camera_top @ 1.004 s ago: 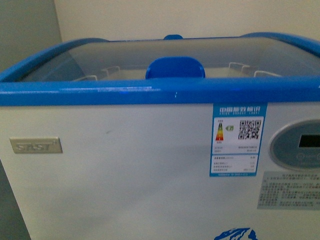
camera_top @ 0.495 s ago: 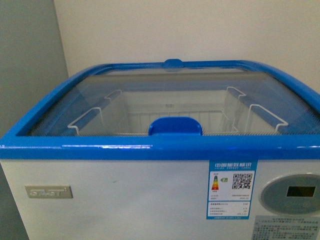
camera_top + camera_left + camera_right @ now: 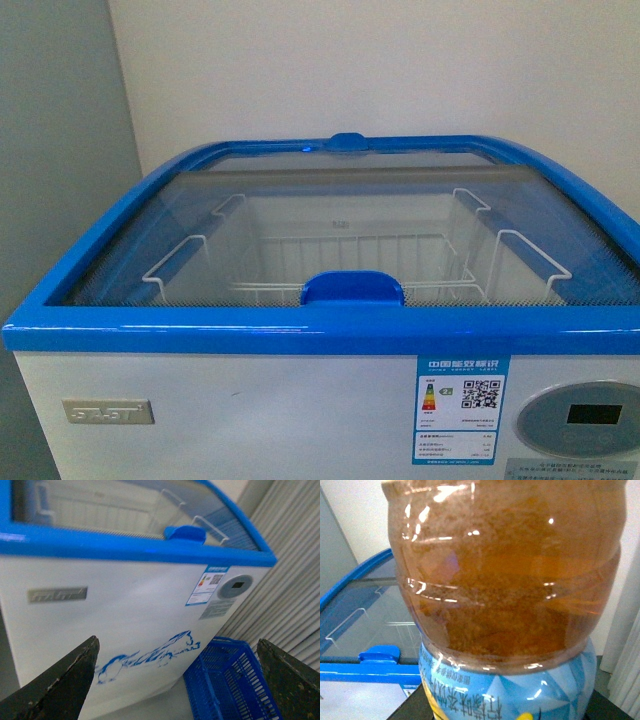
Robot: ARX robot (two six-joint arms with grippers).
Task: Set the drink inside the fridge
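Drink (image 3: 505,605) gripped between right pincer (image 3: 504,711) jaws.

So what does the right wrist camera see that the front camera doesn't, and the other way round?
Only the right wrist view shows the drink, its amber liquid and blue label filling most of the picture. Only the front view shows the energy sticker, round display and brand badge on the fridge. Both show the fridge's blue rim, glass lid and blue handle.
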